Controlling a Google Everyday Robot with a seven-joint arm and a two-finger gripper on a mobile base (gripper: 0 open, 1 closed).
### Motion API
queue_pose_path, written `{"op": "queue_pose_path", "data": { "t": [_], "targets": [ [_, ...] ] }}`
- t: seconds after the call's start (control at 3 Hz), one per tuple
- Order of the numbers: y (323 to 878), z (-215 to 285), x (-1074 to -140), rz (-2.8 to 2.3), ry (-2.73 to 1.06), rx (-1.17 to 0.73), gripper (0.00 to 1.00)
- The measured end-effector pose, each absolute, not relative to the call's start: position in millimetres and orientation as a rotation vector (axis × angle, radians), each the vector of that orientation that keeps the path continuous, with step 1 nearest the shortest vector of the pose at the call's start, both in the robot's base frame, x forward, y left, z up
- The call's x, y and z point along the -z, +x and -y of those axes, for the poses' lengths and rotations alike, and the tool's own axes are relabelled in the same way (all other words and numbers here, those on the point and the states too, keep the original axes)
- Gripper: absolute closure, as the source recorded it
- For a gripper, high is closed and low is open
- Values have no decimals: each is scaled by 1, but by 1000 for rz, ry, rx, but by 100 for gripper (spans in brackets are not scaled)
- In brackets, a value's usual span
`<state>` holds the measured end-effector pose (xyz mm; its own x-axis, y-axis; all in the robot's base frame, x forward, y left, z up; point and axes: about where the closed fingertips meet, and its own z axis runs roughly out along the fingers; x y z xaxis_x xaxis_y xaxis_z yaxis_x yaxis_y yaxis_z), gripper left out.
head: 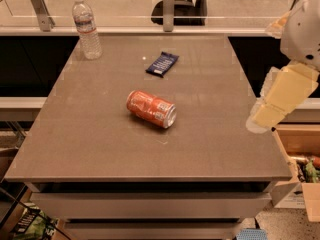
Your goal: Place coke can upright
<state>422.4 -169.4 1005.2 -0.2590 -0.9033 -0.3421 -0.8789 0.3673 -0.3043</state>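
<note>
In the camera view, the coke can [151, 109] lies on its side near the middle of the table [90, 149], a little closer to the front edge than the back edge. Nothing holds it. It rests on its round side, so I think it could roll if bumped. Its long way runs from the back left to the front right. Its silver end points toward the front right corner.

The gripper [260, 119] hangs past the right edge of the table, well apart from the can. It is open. It holds nothing, so the can is not stood up yet.

A water bottle [86, 28] stands at the back left corner. A dark blue packet [162, 64] lies flat between the can and the back edge. Both are away from the can, so I think there is room to reach it.
</note>
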Motion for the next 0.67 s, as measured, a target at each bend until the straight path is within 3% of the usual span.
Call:
{"op": "queue_pose_path", "data": {
  "t": [0.67],
  "targets": [
    [424, 166, -1010, -2198, -1503, 64, 0]
  ]
}}
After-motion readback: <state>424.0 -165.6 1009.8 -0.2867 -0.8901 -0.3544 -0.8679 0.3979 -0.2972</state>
